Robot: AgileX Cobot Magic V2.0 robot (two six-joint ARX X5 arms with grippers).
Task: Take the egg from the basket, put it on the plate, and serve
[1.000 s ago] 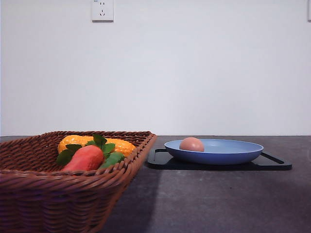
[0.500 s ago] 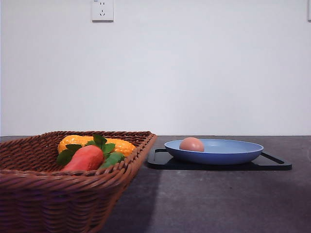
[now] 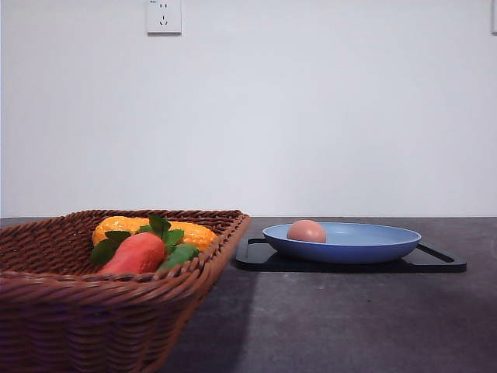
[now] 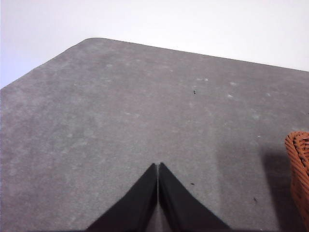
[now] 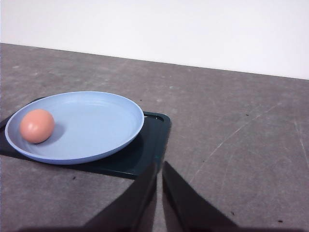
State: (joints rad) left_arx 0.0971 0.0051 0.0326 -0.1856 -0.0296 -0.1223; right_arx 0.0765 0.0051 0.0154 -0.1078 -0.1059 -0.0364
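The dark grey table (image 3: 349, 318) is spreading across every view, and the basket (image 3: 93, 311) is sitting on its near left side in the front view, with one corner of its woven wall edging into the left wrist view. Inside it an orange-red carrot toy (image 3: 133, 253) with green leaves is lying against a yellow corn-like toy (image 3: 190, 232). To the right, a flat black tray (image 3: 435, 263) is resting on the table and carrying the plate (image 3: 373, 247). The egg (image 3: 306, 231) is lying in the plate, toward its left side in the front view, well apart from the basket.

The left gripper (image 4: 158, 166) is hanging over bare table with its tips pressed together, holding nothing. The right gripper (image 5: 160, 165) is hovering just beside the tray's corner; its tips are looking nearly closed, perhaps with a thin slit between them, and are gripping nothing.
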